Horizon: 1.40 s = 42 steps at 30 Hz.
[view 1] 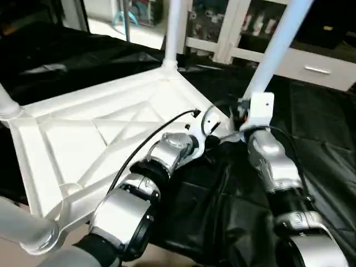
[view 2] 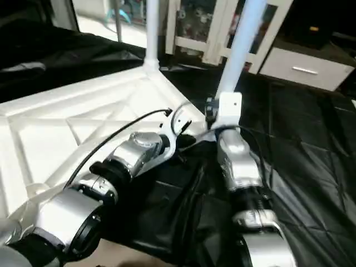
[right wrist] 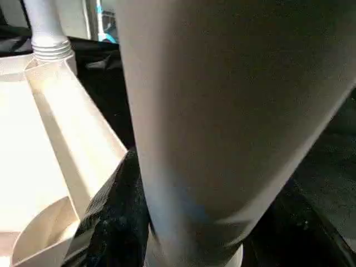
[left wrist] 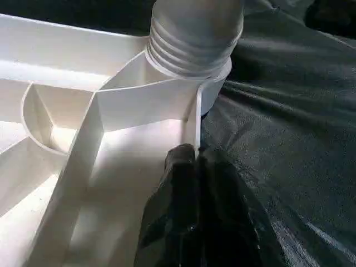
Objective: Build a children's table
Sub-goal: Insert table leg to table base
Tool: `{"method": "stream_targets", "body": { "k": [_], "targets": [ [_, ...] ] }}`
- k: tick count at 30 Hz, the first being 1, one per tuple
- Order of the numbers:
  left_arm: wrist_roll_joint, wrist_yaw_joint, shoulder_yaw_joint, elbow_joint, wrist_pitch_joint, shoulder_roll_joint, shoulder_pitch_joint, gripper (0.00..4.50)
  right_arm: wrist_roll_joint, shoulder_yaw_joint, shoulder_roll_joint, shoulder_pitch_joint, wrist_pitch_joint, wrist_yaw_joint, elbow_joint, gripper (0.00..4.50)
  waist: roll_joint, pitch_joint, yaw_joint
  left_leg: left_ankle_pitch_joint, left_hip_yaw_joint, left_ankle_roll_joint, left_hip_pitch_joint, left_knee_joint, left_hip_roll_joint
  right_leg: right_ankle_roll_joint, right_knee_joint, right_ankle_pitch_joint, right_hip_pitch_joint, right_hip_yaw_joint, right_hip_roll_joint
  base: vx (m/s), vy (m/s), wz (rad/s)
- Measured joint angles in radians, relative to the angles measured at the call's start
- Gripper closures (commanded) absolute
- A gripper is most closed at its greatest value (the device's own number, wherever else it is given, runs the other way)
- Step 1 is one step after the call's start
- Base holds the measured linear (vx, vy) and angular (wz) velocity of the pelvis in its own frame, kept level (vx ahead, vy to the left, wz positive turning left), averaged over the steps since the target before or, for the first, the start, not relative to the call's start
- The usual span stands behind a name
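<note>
Now leg (left wrist: 194,30) seated in tabletop (view 1: 83,139) socket; L gripper (left wrist: 192,161) closed, R gripper clamps leg.

You have a black crinkled sheet (view 1: 317,128) spread under the work, reaching far and to the right. Beyond it on the far side stands a white cabinet (view 1: 311,64) with a drawer handle (view 1: 317,70), and to its left white-framed shelves (view 1: 222,28) hold small, blurred items.
</note>
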Motion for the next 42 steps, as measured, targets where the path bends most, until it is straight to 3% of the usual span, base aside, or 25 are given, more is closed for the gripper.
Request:
{"method": "stream_targets", "body": {
  "k": [2, 5, 8, 11, 12, 15, 17, 20, 24, 25, 31, 37, 42],
  "targets": [
    [0.002, 0.000, 0.000, 0.000, -0.005, 0.001, 0.000, 4.50, 0.001, -0.006, 0.001, -0.009, -0.004, 0.003, 0.020, 2.65, -0.002, 0.000, 0.000, 0.000, 0.001, 0.000, 0.000, 0.003, 0.000, 0.000, 0.002, 0.000, 0.000, 0.001, 0.000, 0.000, 0.000, 0.00],
    [-0.028, -0.057, 0.009, -0.044, -0.073, -0.016, -0.048, 4.50, 0.006, -0.033, -0.005, -0.030, -0.007, 0.009, 0.082, 2.65, -0.012, -0.005, 0.015, 0.000, 0.004, 0.000, 0.004, 0.007, 0.004, -0.001, 0.003, 0.000, 0.005, 0.000, -0.001, 0.000, 0.000, 0.00],
    [-0.022, -0.094, -0.004, -0.051, -0.087, -0.007, -0.055, 4.50, 0.037, -0.047, -0.011, -0.030, -0.006, 0.046, 0.103, 2.65, -0.011, -0.008, 0.017, -0.002, 0.014, -0.006, 0.018, 0.008, 0.009, -0.003, 0.001, 0.002, 0.017, 0.000, -0.001, 0.000, 0.000, 0.00],
    [-0.012, -0.292, -0.075, -0.138, -0.169, 0.052, 0.017, 4.50, 0.084, -0.042, -0.054, 0.013, 0.036, 0.222, 0.034, 2.65, -0.013, -0.008, 0.017, -0.003, 0.018, -0.008, 0.020, 0.007, 0.012, -0.001, 0.000, 0.003, 0.018, 0.000, -0.001, 0.000, 0.000, 0.00],
    [-0.007, -0.414, -0.125, -0.188, -0.206, 0.092, 0.064, 4.50, 0.105, -0.028, -0.086, 0.033, 0.080, 0.306, -0.013, 2.65, -0.012, -0.008, 0.016, -0.003, 0.019, -0.008, 0.020, 0.007, 0.012, -0.001, 0.001, 0.004, 0.018, 0.000, -0.001, 0.000, 0.000, 0.00],
    [0.010, -0.608, -0.215, -0.258, -0.240, 0.175, 0.168, 4.50, 0.130, 0.023, -0.182, 0.084, 0.162, 0.473, -0.121, 2.65, -0.011, -0.008, 0.022, 0.000, 0.020, -0.003, 0.019, 0.006, 0.015, 0.000, 0.002, 0.004, 0.015, -0.001, 0.000, 0.000, 0.000, 0.00],
    [0.026, -0.654, -0.235, -0.260, -0.240, 0.224, 0.202, 4.50, 0.147, 0.034, -0.215, 0.105, 0.191, 0.538, -0.159, 2.65, -0.011, -0.008, 0.028, 0.000, 0.021, -0.003, 0.019, 0.006, 0.017, 0.000, 0.003, 0.004, 0.013, -0.001, 0.002, 0.000, 0.000, 0.00],
    [0.063, -0.603, -0.239, -0.263, -0.274, 0.245, 0.198, 4.50, 0.169, 0.043, -0.272, 0.150, 0.238, 0.589, -0.229, 2.65, -0.008, -0.008, 0.048, 0.001, 0.026, -0.004, 0.021, 0.006, 0.018, -0.001, 0.003, 0.004, 0.015, -0.002, 0.000, 0.000, 0.000, 0.00],
    [0.067, -0.535, -0.214, -0.277, -0.295, 0.247, 0.202, 4.50, 0.200, 0.043, -0.302, 0.209, 0.293, 0.627, -0.324, 2.65, -0.008, -0.008, 0.055, -0.002, 0.028, -0.010, 0.020, 0.009, 0.018, -0.002, 0.003, 0.005, 0.016, 0.000, -0.001, 0.000, 0.000, 0.00],
    [0.064, -0.531, -0.209, -0.283, -0.298, 0.249, 0.202, 4.30, 0.201, 0.042, -0.305, 0.215, 0.306, 0.634, -0.340, 2.65, -0.008, -0.008, 0.056, -0.002, 0.028, -0.010, 0.020, 0.009, 0.018, -0.002, 0.003, 0.005, 0.016, 0.000, -0.001, 0.000, 0.000, 0.00],
    [-0.050, -0.583, -0.145, -0.434, -0.251, 0.233, 0.214, 3.84, 0.250, 0.023, -0.357, 0.312, 0.381, 0.657, -0.493, 2.65, -0.004, -0.007, 0.073, -0.002, 0.029, -0.010, 0.020, 0.009, 0.018, -0.002, 0.003, 0.005, 0.015, 0.000, -0.002, 0.000, 0.000, 0.00],
    [-0.019, -0.572, -0.173, -0.419, -0.236, 0.232, 0.224, 3.48, 0.264, -0.004, -0.363, 0.370, 0.399, 0.657, -0.554, 2.65, 0.003, -0.007, 0.077, -0.001, 0.028, -0.011, 0.020, 0.010, 0.018, -0.002, 0.005, 0.005, 0.015, 0.000, -0.002, 0.000, 0.000, 0.00],
    [-0.020, -0.600, -0.203, -0.444, -0.162, 0.223, 0.276, 3.14, 0.265, -0.009, -0.360, 0.391, 0.422, 0.638, -0.597, 2.65, 0.016, -0.008, 0.081, 0.000, 0.027, -0.014, 0.020, 0.011, 0.018, -0.002, 0.007, 0.005, 0.015, -0.001, -0.002, 0.000, 0.000, 0.00]
  ]
}}
